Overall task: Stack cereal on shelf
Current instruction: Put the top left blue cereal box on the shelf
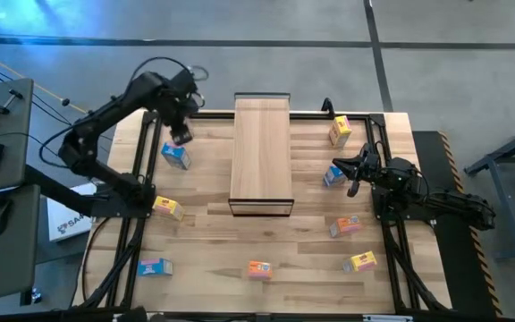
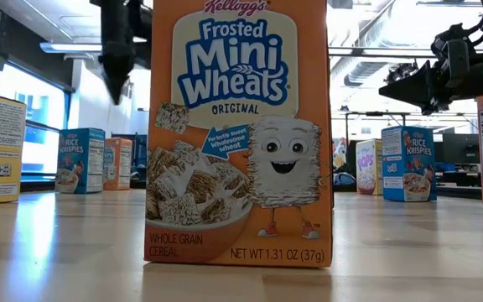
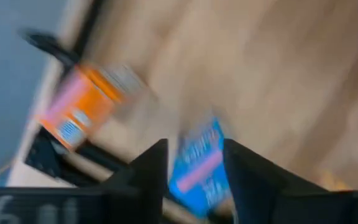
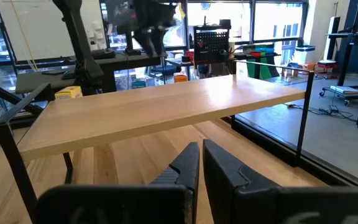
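High view: bare shelf (image 1: 261,152), left pincer (image 1: 180,136) parted above blue cereal box (image 1: 176,156).

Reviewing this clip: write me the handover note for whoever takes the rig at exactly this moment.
Left gripper: open, above the blue cereal box left of the shelf, holding nothing.
Right gripper: shut, empty, beside a second blue box right of the shelf.
Shelf top: bare.
Done: nothing stacked.
Left: all nine boxes, scattered on the table, among them the yellow box at the far right.
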